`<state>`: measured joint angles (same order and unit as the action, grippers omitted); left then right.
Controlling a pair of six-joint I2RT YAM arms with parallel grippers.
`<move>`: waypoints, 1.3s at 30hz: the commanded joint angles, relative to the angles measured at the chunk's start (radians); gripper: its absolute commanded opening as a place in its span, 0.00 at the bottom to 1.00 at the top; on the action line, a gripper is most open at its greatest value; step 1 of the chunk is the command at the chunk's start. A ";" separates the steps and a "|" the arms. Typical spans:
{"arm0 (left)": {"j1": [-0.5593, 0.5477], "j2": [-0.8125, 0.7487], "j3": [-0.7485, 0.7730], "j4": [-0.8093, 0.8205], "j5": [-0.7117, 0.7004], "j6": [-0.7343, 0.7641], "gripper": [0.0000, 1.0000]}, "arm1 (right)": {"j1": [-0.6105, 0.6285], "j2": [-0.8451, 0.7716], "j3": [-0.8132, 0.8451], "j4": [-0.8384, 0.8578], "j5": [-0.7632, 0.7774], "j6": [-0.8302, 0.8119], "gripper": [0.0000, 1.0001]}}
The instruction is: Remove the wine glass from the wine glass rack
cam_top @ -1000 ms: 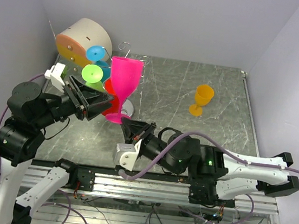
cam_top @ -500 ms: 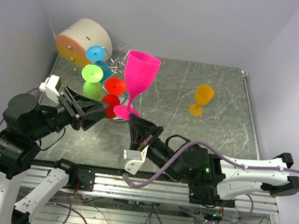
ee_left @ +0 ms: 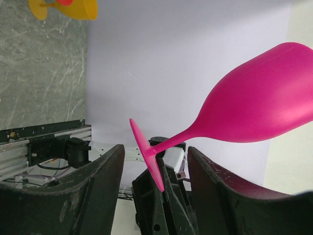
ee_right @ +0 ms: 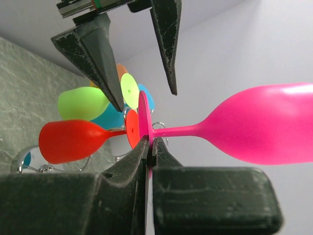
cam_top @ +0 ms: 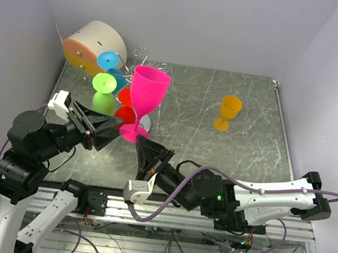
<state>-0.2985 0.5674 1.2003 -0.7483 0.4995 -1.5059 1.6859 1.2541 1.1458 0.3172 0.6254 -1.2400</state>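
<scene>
The pink wine glass [cam_top: 147, 91] is off the wine glass rack [cam_top: 142, 55] and stands upright in the air in front of it. My right gripper [cam_top: 137, 143] is shut on the rim of its foot; the right wrist view shows the foot [ee_right: 144, 117] pinched between the fingers [ee_right: 128, 166]. My left gripper [cam_top: 115, 129] is open just left of the foot, not touching it. In the left wrist view the glass [ee_left: 254, 105] lies between my open left fingers [ee_left: 98, 181]. Green [cam_top: 104, 83], blue [cam_top: 109, 61] and red [cam_top: 128, 97] glasses hang on the rack.
A beige-and-orange cylinder [cam_top: 92, 44] lies at the back left beside the rack. An orange glass [cam_top: 227, 112] stands on the grey marbled table [cam_top: 191, 92] at the right. The rack's shiny round base [cam_top: 145, 122] sits just behind the pink foot.
The right arm swung the pink glass right and back to the left, and it stands more upright. The left gripper stays open and has edged back towards the foot.
</scene>
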 commanded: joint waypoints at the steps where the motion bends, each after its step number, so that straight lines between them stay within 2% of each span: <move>1: -0.003 -0.029 -0.036 0.034 0.084 -0.072 0.64 | 0.009 0.027 -0.010 0.132 0.009 -0.043 0.00; 3: -0.004 -0.035 -0.047 0.040 0.085 -0.077 0.59 | 0.008 0.039 -0.009 0.148 0.000 -0.050 0.00; 5: -0.004 -0.040 -0.054 0.049 0.087 -0.082 0.49 | 0.008 0.055 -0.002 0.150 -0.003 -0.049 0.00; 10: -0.003 -0.053 -0.075 0.085 0.098 -0.097 0.09 | 0.010 0.071 -0.011 0.176 0.004 -0.050 0.00; 11: -0.003 -0.056 -0.078 0.087 0.099 -0.097 0.07 | 0.010 0.068 -0.015 0.180 0.008 -0.049 0.00; 14: -0.003 -0.071 -0.090 0.089 0.084 -0.092 0.07 | 0.010 0.048 -0.026 0.194 0.040 -0.024 0.01; 18: -0.004 -0.102 -0.114 0.102 0.060 -0.085 0.07 | 0.021 -0.024 -0.049 0.145 0.125 0.065 0.25; 21: -0.004 -0.130 -0.118 0.097 0.011 -0.053 0.07 | 0.032 -0.104 -0.066 0.024 0.208 0.174 0.33; 26: -0.004 -0.166 -0.105 0.043 -0.070 0.063 0.07 | 0.035 -0.243 -0.046 -0.224 0.360 0.426 0.34; 29: -0.004 -0.175 -0.081 -0.025 -0.128 0.168 0.07 | 0.033 -0.257 0.012 -0.365 0.444 0.544 0.31; 31: -0.004 -0.181 -0.074 -0.060 -0.163 0.233 0.07 | 0.019 -0.243 0.050 -0.400 0.495 0.577 0.27; 34: -0.003 -0.196 -0.084 -0.096 -0.184 0.280 0.07 | -0.115 -0.170 0.194 -0.581 0.460 0.729 0.13; 37: -0.003 -0.216 -0.105 -0.096 -0.193 0.288 0.07 | -0.426 -0.073 0.413 -0.827 0.228 0.980 0.00; 38: -0.004 -0.222 -0.108 -0.095 -0.195 0.293 0.07 | -0.544 -0.039 0.479 -0.890 0.163 1.051 0.00; 39: -0.003 -0.224 -0.107 -0.104 -0.202 0.300 0.07 | -0.612 0.003 0.558 -0.962 0.086 1.104 0.00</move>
<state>-0.2985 0.3683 1.0977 -0.8307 0.3393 -1.2732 1.3563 1.1732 1.4849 -0.3069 0.9298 -0.4767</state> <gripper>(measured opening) 0.079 0.009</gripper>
